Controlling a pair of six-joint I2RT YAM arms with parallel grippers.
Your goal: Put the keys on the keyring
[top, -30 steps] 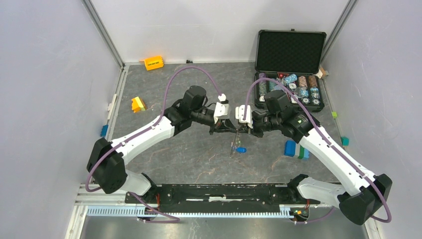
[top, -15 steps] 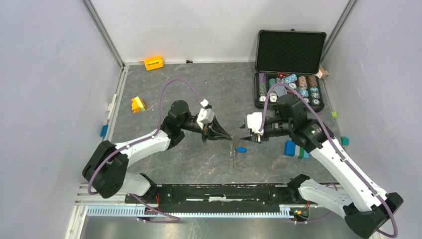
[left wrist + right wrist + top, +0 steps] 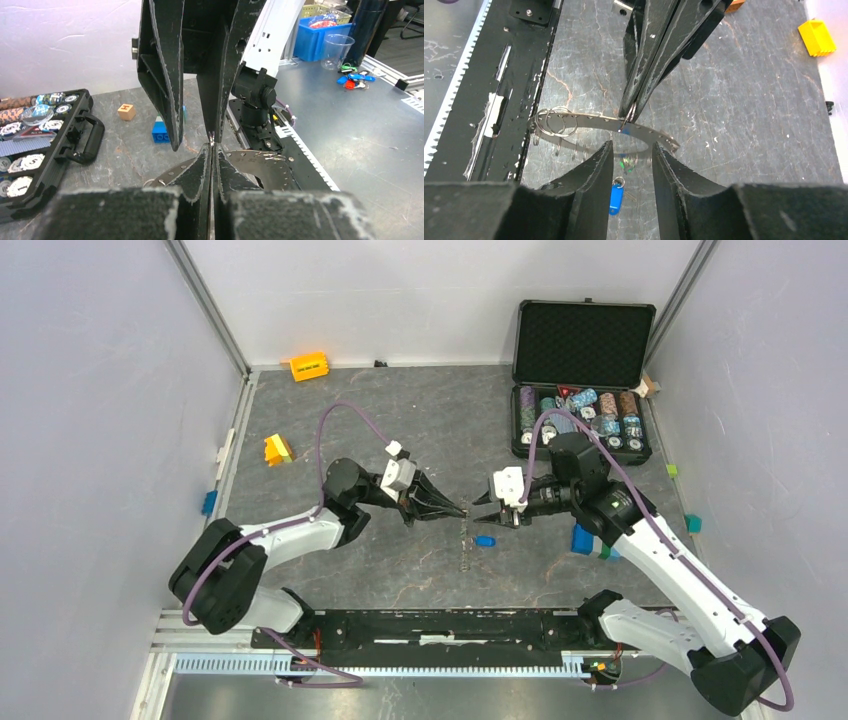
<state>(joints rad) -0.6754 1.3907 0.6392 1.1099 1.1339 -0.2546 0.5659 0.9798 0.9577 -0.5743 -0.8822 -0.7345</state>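
— Two keys, one ring: your blue-headed silver key [image 3: 484, 540] sits at 3 o'clock of the large grey bumpy-rimmed metal keyring [image 3: 589, 118], the green-headed key [image 3: 626, 162] just beside it.
— What changed?
— A second ago both end effectors met at that ring. Now your right end effector [image 3: 631, 145] has let go, spread, and backed toward 3 o'clock; your left end effector [image 3: 211, 150] alone stays pressed together, pinching the rim above the worktop [image 3: 400, 570]. Whether either key is threaded yet, I cannot tell.

The grey, hole-studded keyring [image 3: 644, 132] stands on edge, pinched by the left fingers [image 3: 649, 65]; the blue-headed key [image 3: 616, 195] sits just beside it.
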